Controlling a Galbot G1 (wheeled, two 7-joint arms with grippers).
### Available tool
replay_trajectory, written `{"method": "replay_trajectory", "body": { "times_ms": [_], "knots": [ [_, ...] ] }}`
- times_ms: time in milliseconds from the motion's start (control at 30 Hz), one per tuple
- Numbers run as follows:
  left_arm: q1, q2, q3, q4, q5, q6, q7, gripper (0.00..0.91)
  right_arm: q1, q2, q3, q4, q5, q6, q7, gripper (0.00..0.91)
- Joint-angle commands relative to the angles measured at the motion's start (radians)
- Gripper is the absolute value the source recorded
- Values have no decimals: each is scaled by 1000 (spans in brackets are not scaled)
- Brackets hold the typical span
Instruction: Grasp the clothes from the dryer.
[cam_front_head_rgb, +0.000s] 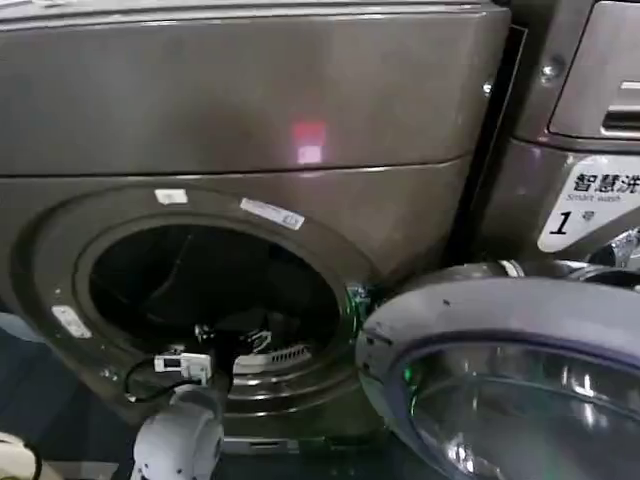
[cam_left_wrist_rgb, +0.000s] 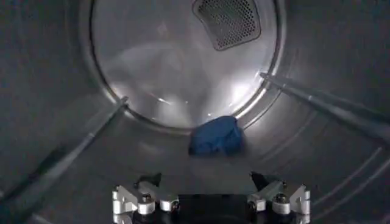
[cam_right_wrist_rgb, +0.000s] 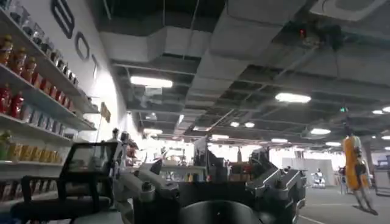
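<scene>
Left gripper (cam_left_wrist_rgb: 210, 198) fingers spread, empty, inside bronze-grey dryer (cam_front_head_rgb: 250, 110) steel drum; small blue crumpled cloth (cam_left_wrist_rgb: 214, 135) probably soft, light; pinch top fold.

The left arm (cam_front_head_rgb: 178, 440) reaches forward and up from the lower left of the head view, its white rounded wrist segment carrying a small white module with dark cables. The left gripper (cam_front_head_rgb: 232, 343) sits ahead of that wrist, dark and pointing forward. In the left wrist view the left gripper (cam_left_wrist_rgb: 210, 189) has its two fingers spread wide apart, with nothing between them. In the right wrist view the right gripper (cam_right_wrist_rgb: 210, 182) points level outward, its fingers apart and empty.
</scene>
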Motion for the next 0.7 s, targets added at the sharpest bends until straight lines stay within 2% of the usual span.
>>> {"method": "replay_trajectory", "body": {
  "times_ms": [33,100,267,300,367,467,533,567,667,700],
  "knots": [
    [-67,-1,-10,63,320,49,257,907,1,-2,-1,-1,-7,1,2,907],
    [-97,-7,-15,80,455,49,414,907,1,-1,-5,0,-7,8,-5,907],
    [-242,7,-10,179,657,49,631,907,3,3,-13,-1,-7,13,-6,907],
    [-282,10,-12,204,760,40,709,907,3,3,-14,-2,-7,14,-6,907],
    [-332,21,-23,235,900,-55,892,907,2,1,-13,-4,-8,15,-6,907],
    [-392,43,-31,254,1019,-283,1166,907,1,0,-11,-9,-8,17,-7,907],
    [-409,46,-36,271,1111,-466,1244,907,2,1,-13,-12,-9,19,-7,907],
    [-419,42,-51,279,1181,-629,1307,907,2,3,-14,-12,-9,20,-7,907],
    [-456,52,-39,307,1213,-746,1359,907,0,4,-15,-17,-10,24,-8,907],
    [-480,55,-41,327,1211,-856,1360,907,0,3,-15,-17,-11,27,-8,907]
  ]
}}
